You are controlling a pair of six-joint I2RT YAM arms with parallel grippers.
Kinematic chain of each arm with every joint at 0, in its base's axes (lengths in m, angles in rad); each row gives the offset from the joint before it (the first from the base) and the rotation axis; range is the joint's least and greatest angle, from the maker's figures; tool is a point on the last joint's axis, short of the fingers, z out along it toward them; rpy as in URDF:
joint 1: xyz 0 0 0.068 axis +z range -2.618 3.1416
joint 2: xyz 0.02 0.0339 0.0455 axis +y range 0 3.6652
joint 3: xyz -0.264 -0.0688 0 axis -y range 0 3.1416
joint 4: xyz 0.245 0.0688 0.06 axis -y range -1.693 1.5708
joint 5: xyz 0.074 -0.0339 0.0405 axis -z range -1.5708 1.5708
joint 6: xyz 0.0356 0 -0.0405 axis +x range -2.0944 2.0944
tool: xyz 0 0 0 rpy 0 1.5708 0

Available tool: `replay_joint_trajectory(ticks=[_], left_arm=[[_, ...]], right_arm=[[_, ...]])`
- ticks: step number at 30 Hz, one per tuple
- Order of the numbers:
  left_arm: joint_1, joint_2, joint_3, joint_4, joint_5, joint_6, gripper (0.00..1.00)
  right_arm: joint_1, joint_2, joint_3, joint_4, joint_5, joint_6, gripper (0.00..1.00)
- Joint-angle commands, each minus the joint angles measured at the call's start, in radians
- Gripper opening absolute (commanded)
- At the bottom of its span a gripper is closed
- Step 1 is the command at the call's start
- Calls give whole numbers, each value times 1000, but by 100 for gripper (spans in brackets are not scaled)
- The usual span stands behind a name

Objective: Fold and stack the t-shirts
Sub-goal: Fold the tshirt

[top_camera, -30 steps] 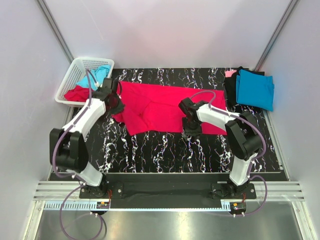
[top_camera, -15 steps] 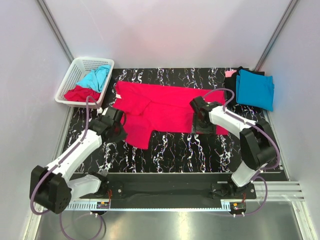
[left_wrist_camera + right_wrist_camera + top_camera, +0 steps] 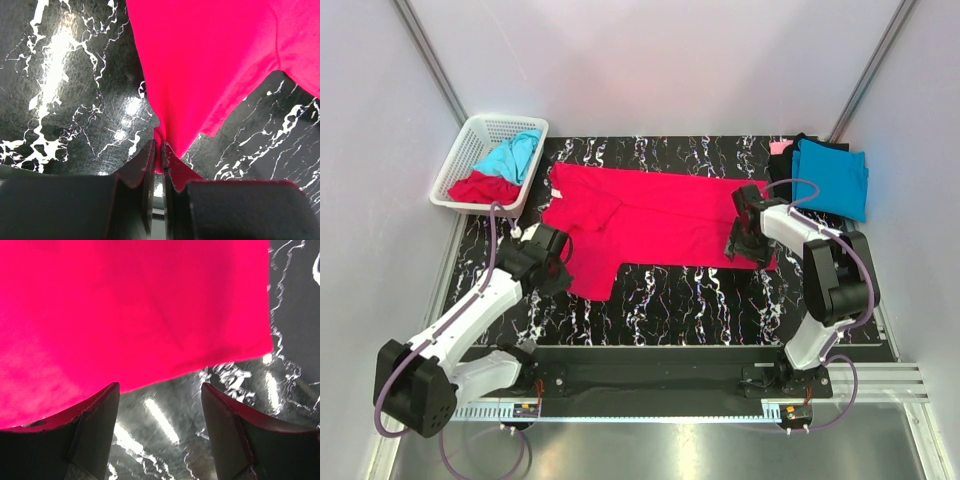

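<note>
1. a white lattice basket (image 3: 460, 160) is seen at the far-left corner of the desk (image 3: 670, 300). a turquoise t-shirt (image 3: 512, 154) and a crumpled red t-shirt (image 3: 480, 187) are lying in it, the red one nearer the arms.
2. the left hand (image 3: 553, 263) is found just right of the basket and nearer the arms, at the near-left edge of the crimson t-shirt (image 3: 650, 215). in the left wrist view the left hand (image 3: 159, 150) is clamped on a bunched fold of that shirt (image 3: 210, 60). the cloth is pinched between the two dark fingers (image 3: 140, 172) and drawn to a peak, from which it fans out over the black, white-veined desk (image 3: 65, 90).
3. the crimson t-shirt is spread across the far middle of the desk, mostly flat. some folds are seen at its left part, and a flap there reaches toward the near edge.
4. the right hand (image 3: 748, 236) is placed at the shirt's near-right corner. in the right wrist view the right hand (image 3: 159, 387) is shown with its fingers (image 3: 95, 420) wide apart and nothing gripped. the shirt's hem and corner (image 3: 150, 310) lie just beyond them, and bare desk (image 3: 165, 425) is seen between them.
5. at the far right a folded turquoise t-shirt (image 3: 830, 178) is stacked on a black t-shirt (image 3: 781, 182). a sliver of pale pink t-shirt (image 3: 780, 147) is visible at the far edge.
</note>
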Motion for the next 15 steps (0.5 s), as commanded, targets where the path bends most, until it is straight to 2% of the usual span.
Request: replay_joint_trajectory(ticks=[1,10,15], left_arm=[[-11,11,2,0,-35,-9,13],[-20,37,10,5,-49,0,13],[-25,45,15,6,-50,-1,13]], right_arm=[[-56,27,30,26,-1,9,73],[-217,20,2,23,32,12,71],[-228,30,-2,27,8,9,70]])
